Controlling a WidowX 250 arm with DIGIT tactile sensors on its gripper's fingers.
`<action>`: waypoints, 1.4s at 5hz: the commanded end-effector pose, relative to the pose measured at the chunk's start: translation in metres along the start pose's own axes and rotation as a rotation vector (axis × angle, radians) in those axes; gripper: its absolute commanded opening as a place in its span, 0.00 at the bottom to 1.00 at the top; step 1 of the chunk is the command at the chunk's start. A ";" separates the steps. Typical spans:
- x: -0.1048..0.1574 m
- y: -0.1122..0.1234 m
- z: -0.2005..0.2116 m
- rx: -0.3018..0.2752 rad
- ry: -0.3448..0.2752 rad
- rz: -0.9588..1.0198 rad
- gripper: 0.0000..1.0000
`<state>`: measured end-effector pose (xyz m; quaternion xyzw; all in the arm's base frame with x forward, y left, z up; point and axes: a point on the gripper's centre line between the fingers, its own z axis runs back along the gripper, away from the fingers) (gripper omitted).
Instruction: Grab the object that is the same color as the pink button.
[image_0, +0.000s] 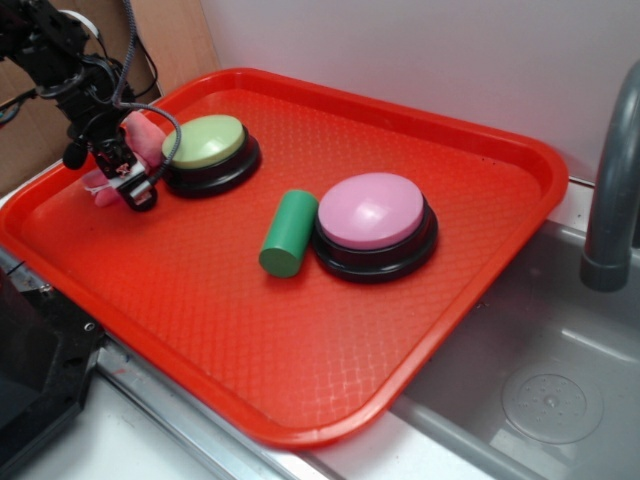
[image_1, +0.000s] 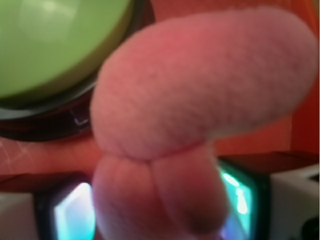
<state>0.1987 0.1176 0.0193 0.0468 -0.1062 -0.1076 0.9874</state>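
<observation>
Pink plush toy (image_1: 200, 95), soft and light, is being gripped by the claw (image_0: 128, 185) closed around its squashy body at the red tray's (image_0: 300, 360) left edge, just beside the green-topped button (image_0: 208, 150).

Red tray (image_0: 200, 330), green-topped button (image_0: 205, 142), green cylinder (image_0: 289, 233), grey sink (image_0: 540, 380)

Pink plush toy (image_0: 140, 140) sits at the upper left of the exterior frame, soft and fuzzy, mostly hidden; in the wrist view it (image_1: 200, 95) fills the frame, one fat rounded limb lying across. Pink button (image_0: 372, 210), domed on a black base, rests upright right of centre.
</observation>
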 end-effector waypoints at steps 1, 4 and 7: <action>0.005 -0.010 0.013 -0.036 -0.030 0.041 0.00; 0.039 -0.103 0.151 -0.184 0.089 0.397 0.00; 0.054 -0.133 0.175 -0.087 0.086 0.497 0.00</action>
